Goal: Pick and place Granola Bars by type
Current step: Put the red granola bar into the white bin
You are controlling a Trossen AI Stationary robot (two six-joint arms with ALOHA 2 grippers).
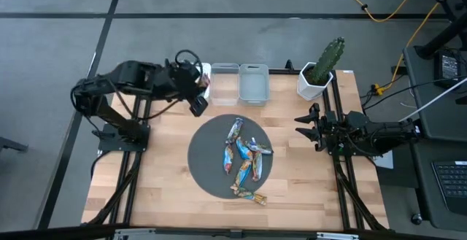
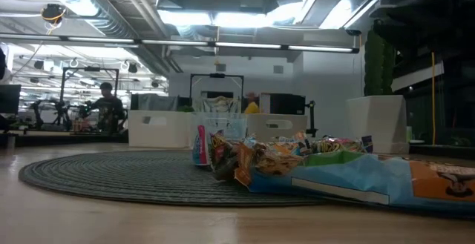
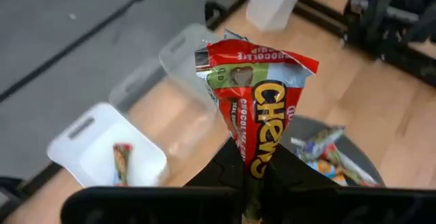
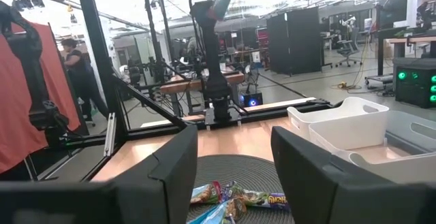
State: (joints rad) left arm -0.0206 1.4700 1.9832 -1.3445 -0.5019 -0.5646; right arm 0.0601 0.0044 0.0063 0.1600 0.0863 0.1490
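One red crinkled-wrapper granola bar (image 3: 262, 108) hangs clamped in left pincer (image 3: 253, 176), above white plastic bins (image 3: 109, 149) at table (image 1: 160, 182) rear. We judge risk: thin wrapper-edge grip slips, or release lands in wrong bin. Remaining shiny bars (image 1: 244, 160) lie on round grey mat (image 1: 204, 160). Right pincer (image 4: 231, 163) waits, fingers apart.

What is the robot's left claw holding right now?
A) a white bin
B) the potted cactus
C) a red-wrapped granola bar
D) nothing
C: in the left wrist view the left claw pinches a red Chewy granola bar above the white bins.
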